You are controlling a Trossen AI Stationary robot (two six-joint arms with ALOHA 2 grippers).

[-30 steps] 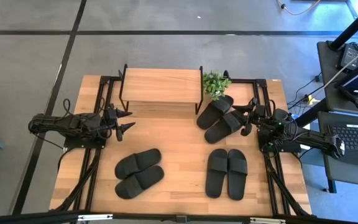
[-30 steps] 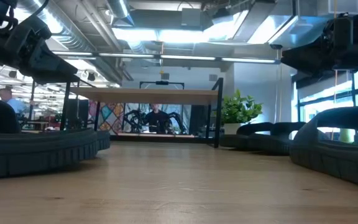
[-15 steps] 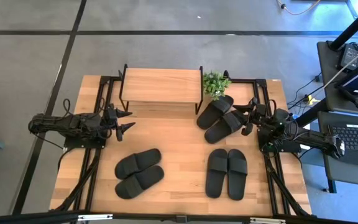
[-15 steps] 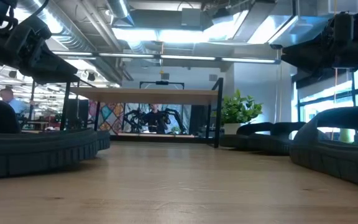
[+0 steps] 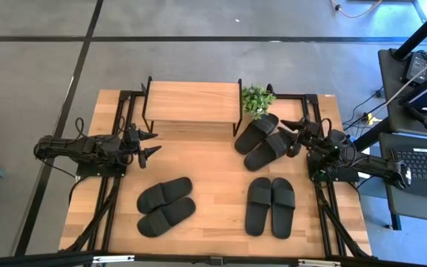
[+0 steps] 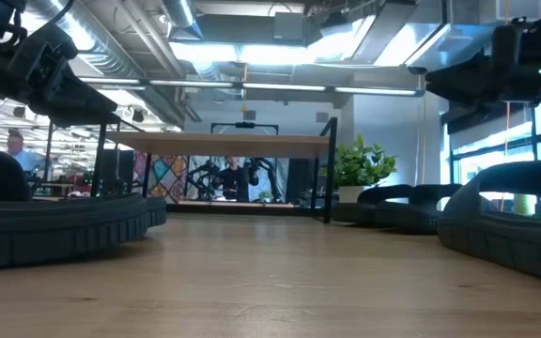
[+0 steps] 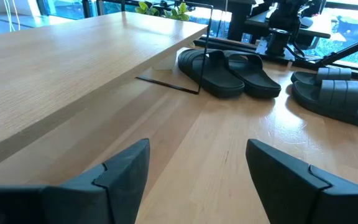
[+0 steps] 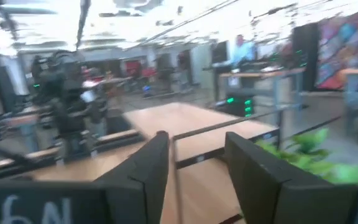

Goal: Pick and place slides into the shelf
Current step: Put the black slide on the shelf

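Observation:
Three pairs of black slides lie soles down on the wooden table: one pair [image 5: 262, 140] beside the shelf's right end, one pair [image 5: 270, 205] at the near right, one pair [image 5: 165, 205] at the near left. The shelf [image 5: 191, 101], a light wood plank on a thin black frame, stands at the table's far middle. My left gripper [image 5: 157, 142] hovers open near the shelf's left end, pointing toward the table's right. My right gripper [image 5: 289, 135] is open just right of the pair by the shelf, with nothing between its fingers [image 8: 148, 171].
A small green potted plant [image 5: 256, 100] stands at the shelf's right end, right behind the far pair of slides. Bare tabletop [image 5: 206, 159] lies between the two arms and in front of the shelf. Black frame rails run along both side edges.
My right gripper has turned a little at the wrist, its fingertips swinging toward the table's far edge and tipping slightly upward. The slides and the shelf lie as before.

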